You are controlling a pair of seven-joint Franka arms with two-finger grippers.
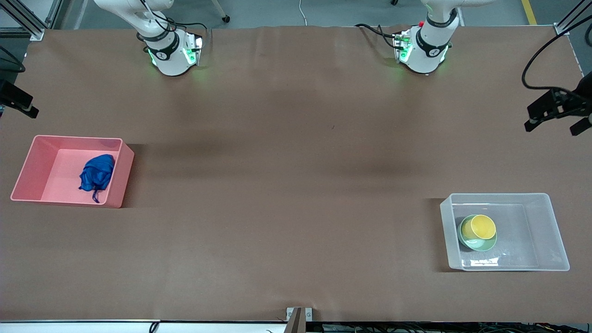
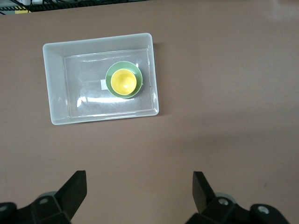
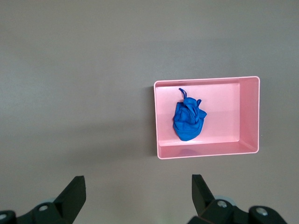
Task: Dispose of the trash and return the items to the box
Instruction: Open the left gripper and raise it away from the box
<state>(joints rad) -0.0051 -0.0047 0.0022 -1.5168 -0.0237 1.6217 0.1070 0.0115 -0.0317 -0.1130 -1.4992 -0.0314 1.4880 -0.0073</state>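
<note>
The blue wad of trash (image 1: 97,173) lies in the pink bin (image 1: 121,185) at the right arm's end of the table; the right wrist view shows the wad (image 3: 188,122) in the bin (image 3: 205,80). The yellow cup (image 1: 481,226) sits in the mint-green bowl (image 1: 483,244) inside the clear tub (image 1: 555,222) at the left arm's end. The left wrist view shows the cup (image 2: 124,81), bowl (image 2: 108,79) and tub (image 2: 49,84). My left gripper (image 2: 139,179) is open and empty, high over bare table beside the tub. My right gripper (image 3: 138,182) is open and empty, high over bare table beside the bin.
Both arm bases (image 1: 173,51) (image 1: 423,48) stand along the table edge farthest from the front camera. My black grippers (image 1: 555,108) (image 1: 18,99) reach in at both ends of the table. Brown tabletop (image 1: 296,185) lies between bin and tub.
</note>
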